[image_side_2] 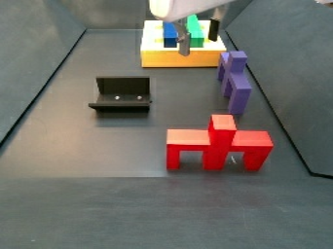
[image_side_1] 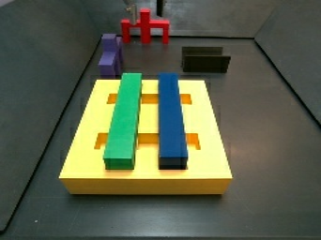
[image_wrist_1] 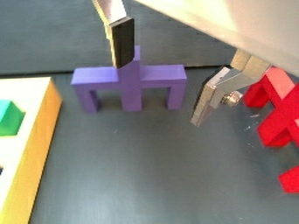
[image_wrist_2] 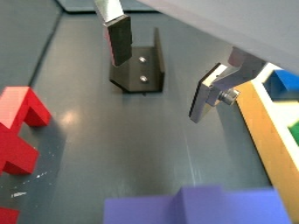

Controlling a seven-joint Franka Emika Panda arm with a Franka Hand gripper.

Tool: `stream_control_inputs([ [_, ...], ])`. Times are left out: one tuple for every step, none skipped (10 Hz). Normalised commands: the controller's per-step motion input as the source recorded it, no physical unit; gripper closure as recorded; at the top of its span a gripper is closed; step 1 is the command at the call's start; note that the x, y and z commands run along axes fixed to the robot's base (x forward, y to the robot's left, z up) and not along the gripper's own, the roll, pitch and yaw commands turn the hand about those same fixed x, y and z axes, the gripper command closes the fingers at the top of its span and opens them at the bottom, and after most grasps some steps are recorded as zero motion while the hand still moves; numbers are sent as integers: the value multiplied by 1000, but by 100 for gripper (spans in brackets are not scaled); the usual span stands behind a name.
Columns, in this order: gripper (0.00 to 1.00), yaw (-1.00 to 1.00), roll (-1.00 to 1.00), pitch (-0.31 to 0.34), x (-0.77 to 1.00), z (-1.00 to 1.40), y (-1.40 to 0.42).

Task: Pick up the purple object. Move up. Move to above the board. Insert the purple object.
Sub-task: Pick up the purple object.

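Note:
The purple object (image_wrist_1: 128, 83) lies on the dark floor below my gripper (image_wrist_1: 167, 70); in both side views it lies beside the board (image_side_1: 111, 54) (image_side_2: 236, 80). The gripper is open and empty, held above the purple object without touching it. One finger (image_wrist_1: 121, 39) shows over the central post, the other finger (image_wrist_1: 215, 96) beyond one end leg. In a side view the gripper (image_side_2: 201, 32) hangs near the board's end. The yellow board (image_side_1: 201, 141) bears a green bar (image_side_1: 123, 117) and a blue bar (image_side_1: 170, 117).
A red upright piece (image_side_2: 215, 144) (image_wrist_1: 281, 114) stands close to the purple object. The dark fixture (image_side_2: 121, 94) (image_wrist_2: 138, 68) stands on the floor on the other side. The board's edge (image_wrist_1: 33, 149) is close by in a wrist view. Dark walls ring the floor.

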Motion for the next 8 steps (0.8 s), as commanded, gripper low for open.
stream_control_inputs([
  [0,-897,0,-3,-257,0,0],
  [0,-909,0,0,-254,0,0],
  [0,-880,0,0,-271,0,0],
  [0,-831,0,-14,-311,129,0],
  [0,-843,0,-17,-300,143,0],
  [0,-903,0,-26,-251,117,0],
  [0,-971,0,-29,-146,77,0],
  [0,-991,0,-26,-111,54,0],
])
